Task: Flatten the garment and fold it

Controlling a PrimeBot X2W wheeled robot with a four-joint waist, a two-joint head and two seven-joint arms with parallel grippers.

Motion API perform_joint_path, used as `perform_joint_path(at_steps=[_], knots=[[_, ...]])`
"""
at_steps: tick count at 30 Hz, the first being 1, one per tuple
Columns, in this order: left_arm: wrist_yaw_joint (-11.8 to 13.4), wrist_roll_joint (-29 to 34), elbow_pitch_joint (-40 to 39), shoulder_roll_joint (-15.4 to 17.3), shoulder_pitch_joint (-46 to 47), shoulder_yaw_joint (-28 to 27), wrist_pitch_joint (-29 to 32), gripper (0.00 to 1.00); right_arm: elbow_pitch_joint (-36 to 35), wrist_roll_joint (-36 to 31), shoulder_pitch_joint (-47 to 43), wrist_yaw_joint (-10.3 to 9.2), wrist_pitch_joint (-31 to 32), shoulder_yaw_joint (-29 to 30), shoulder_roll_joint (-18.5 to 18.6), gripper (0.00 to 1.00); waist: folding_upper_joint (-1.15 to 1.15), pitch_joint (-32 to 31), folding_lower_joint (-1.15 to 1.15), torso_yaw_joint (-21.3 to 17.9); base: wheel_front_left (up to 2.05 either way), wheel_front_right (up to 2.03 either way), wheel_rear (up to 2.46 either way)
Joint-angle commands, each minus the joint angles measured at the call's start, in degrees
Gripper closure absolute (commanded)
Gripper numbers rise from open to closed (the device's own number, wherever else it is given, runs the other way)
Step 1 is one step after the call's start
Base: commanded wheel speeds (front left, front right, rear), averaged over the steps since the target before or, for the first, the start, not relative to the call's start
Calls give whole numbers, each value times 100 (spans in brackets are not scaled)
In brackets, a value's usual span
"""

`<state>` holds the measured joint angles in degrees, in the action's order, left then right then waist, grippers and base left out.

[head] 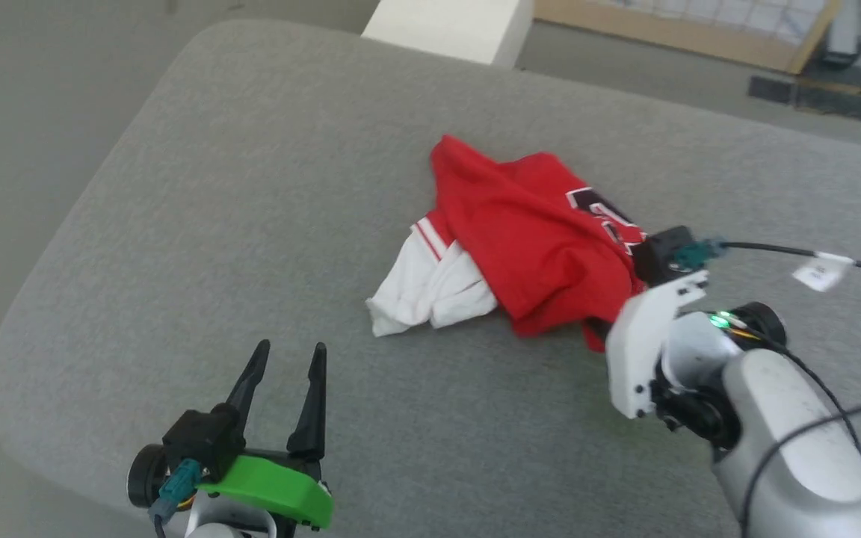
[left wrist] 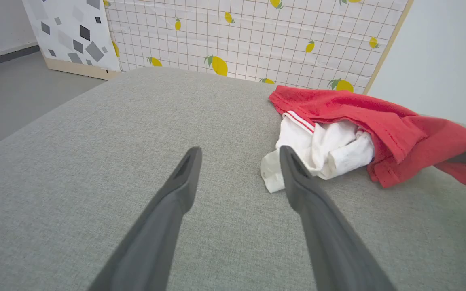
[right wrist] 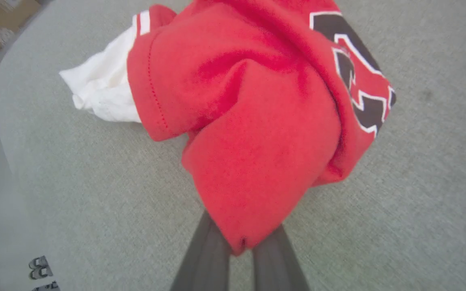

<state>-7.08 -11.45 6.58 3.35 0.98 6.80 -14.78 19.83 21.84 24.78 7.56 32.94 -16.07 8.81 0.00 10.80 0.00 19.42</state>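
- The garment (head: 528, 246) lies in a crumpled heap on the grey surface (head: 251, 187).
- The right tool (right wrist: 241, 258) is clamped on its red edge.
- The left tool (head: 291, 346) has its fingers spread and holds nothing, near the white sleeve but apart from it.

The garment (right wrist: 253, 133) bore black, white-outlined numerals (right wrist: 368, 115), folded over and not fully readable. A white cable tag (head: 819, 271) was too blurred to read.

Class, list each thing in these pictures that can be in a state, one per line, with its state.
garment, crumpled in a heap, not flattened, one red fold pinched.
left gripper, fingers open, empty, apart from the garment.
right gripper, fingers shut on the garment's red fold.
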Motion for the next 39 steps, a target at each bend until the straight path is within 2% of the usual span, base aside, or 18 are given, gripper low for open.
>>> perform_joint_path(at_steps=[1, 7, 11, 15, 18, 19, 20, 28, 35, 39], knots=[[-37, 89, 14, -15, -52, -25, -21, 0, -254, 98, -238, -8, 33, 125, 106, 100, 0, -460, 0, -511, 0, 0, 0], [-39, 68, 27, 33, -161, 21, -22, 0, -1439, 102, -1154, -8, 517, 955, 336, 100, 0, -686, 0, -964, 0, 0, 0], [-40, 56, 22, 37, -220, 24, -22, 0, -2054, -119, -1878, -8, 919, 1741, 213, 100, 0, -769, 0, -1160, 0, 0, 0], [-40, 24, 44, 36, -226, 67, -22, 0, -2274, -393, -2507, -8, 1215, 2426, -35, 100, 0, -763, 0, -1284, 0, 0, 0], [-40, 2, 65, 39, -184, 141, -22, 0, -2140, -624, -2790, -8, 1172, 2627, -119, 100, 0, -742, 0, -1341, 0, 0, 0], [-40, -5, 77, 47, -163, 187, -22, 0, -2096, -717, -2840, -8, 1060, 2620, -131, 60, 0, -738, 0, -1359, 0, 0, 0], [-40, -7, 86, 57, -147, 220, -22, 0, -2052, -774, -2858, -8, 960, 2640, -161, 0, 0, -737, 0, -1374, 0, 0, 0], [-40, -87, 96, 83, 2, 465, -22, 0, -2340, -866, -2578, -8, -394, 2360, -310, 0, 0, -757, 0, -1537, 0, 0, 0], [-40, -390, 397, 149, 193, 947, -17, 0, -2777, -979, -2666, -8, -2236, 1948, -305, 0, 0, -654, 0, -1725, 0, 0, 0], [-40, -543, 662, 270, 572, 1444, 394, 0, -2729, -1192, -2846, -8, -3172, 2007, -427, 0, 0, -514, 0, -1817, 0, 0, 0]])
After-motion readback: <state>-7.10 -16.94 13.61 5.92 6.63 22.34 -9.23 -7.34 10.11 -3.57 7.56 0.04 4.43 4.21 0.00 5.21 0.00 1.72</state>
